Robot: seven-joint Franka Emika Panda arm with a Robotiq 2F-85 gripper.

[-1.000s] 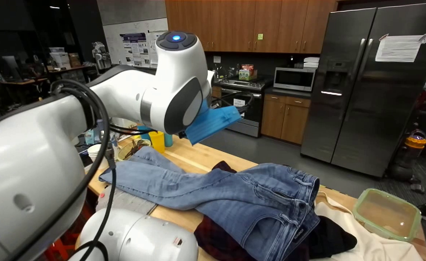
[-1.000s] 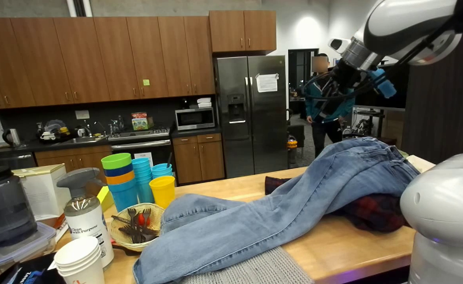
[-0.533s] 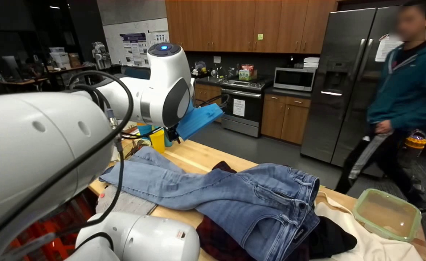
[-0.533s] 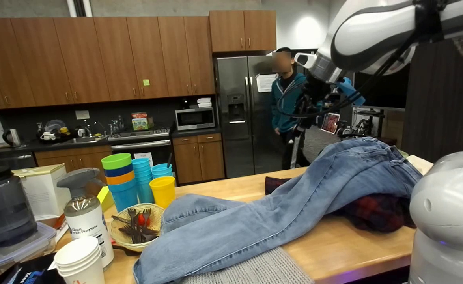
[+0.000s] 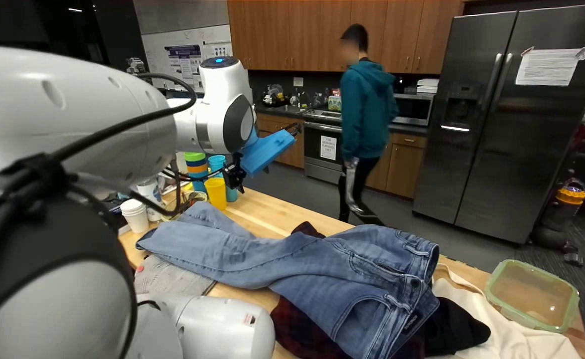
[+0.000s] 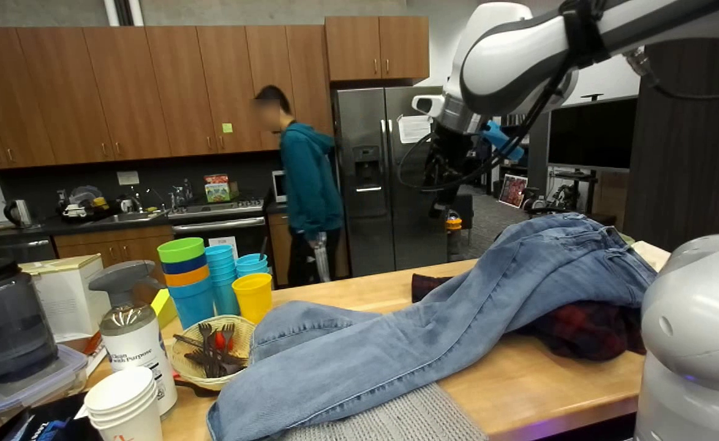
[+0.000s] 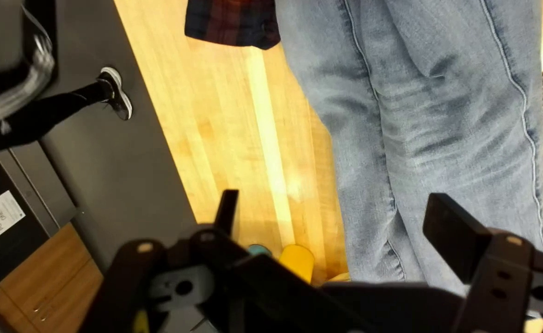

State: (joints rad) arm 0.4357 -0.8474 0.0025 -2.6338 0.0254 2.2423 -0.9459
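My gripper (image 7: 334, 203) stands open, its two dark fingers wide apart and nothing between them. In the wrist view it looks down on faded blue jeans (image 7: 438, 138) and bare wooden table (image 7: 234, 125); it touches neither. The jeans (image 5: 292, 259) stretch along the table in both exterior views, over a dark red plaid garment (image 6: 586, 331). A corner of that plaid cloth (image 7: 234, 23) shows at the top of the wrist view. Between the fingers and farther below appears a yellow cup (image 7: 298, 261). In an exterior view the gripper (image 6: 442, 205) hangs high over the table's far side.
Stacked coloured cups (image 6: 185, 294), a wicker basket (image 6: 244, 331) of forks and a spray bottle (image 6: 136, 343) crowd one table end. A glass container (image 5: 531, 294) and cream cloth (image 5: 502, 309) lie at the opposite end. Someone in a teal hoodie (image 5: 367, 114) walks past beyond the table.
The arm has swung left in both exterior views, towards the cups' end, and the gripper sits lower. The person has crossed from near the fridge to the stove. The jeans have not moved.
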